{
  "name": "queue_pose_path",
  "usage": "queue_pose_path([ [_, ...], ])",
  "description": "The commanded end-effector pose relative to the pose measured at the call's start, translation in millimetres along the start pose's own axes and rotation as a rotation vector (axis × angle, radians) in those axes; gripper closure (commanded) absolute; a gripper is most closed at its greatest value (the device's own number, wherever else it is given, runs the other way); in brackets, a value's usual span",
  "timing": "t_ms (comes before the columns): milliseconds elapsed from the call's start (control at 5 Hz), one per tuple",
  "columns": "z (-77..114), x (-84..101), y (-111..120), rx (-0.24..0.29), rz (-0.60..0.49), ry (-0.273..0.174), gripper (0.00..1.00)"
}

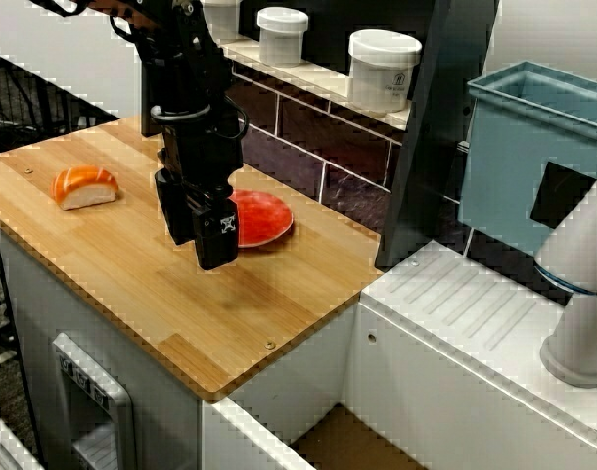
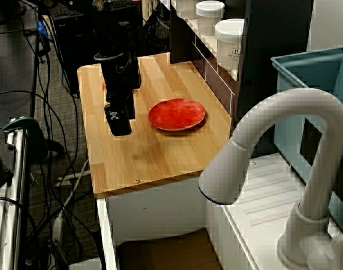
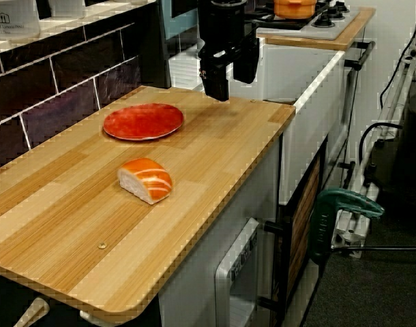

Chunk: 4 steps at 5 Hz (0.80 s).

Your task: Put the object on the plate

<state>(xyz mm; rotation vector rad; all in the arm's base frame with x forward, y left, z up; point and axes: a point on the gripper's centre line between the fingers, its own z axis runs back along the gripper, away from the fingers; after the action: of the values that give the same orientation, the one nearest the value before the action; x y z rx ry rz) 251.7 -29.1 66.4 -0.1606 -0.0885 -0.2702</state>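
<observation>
The sushi (image 3: 146, 180) has an orange striped top on white rice. It lies flat on the wooden board (image 3: 215, 146), apart from the red plate (image 3: 143, 121), long side pointing across toward the plate. The claw (image 1: 203, 227) hangs beside the plate, spread open and holding nothing.

A red plate (image 3: 143, 121) and a toy sushi (image 3: 146, 180) are laid well apart on the wooden board (image 3: 215, 146).

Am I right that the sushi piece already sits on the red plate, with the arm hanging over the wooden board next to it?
Not quite. The sushi piece lies on the wooden board, apart from the red plate, which is empty. The view from the board's end shows this. The arm does hang over the board near the plate.
</observation>
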Motion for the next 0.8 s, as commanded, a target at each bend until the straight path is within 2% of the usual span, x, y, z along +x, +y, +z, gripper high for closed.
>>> queue_pose_path([
  [0, 0.0, 0.0, 0.0, 0.0, 0.0, 0.0, 0.0],
  [400, 56.9, -17.0, 54.8, -0.02, 0.054, -0.115, 0.0],
  [600, 76.6, -22.8, 82.6, -0.023, 0.075, -0.146, 0.0],
])
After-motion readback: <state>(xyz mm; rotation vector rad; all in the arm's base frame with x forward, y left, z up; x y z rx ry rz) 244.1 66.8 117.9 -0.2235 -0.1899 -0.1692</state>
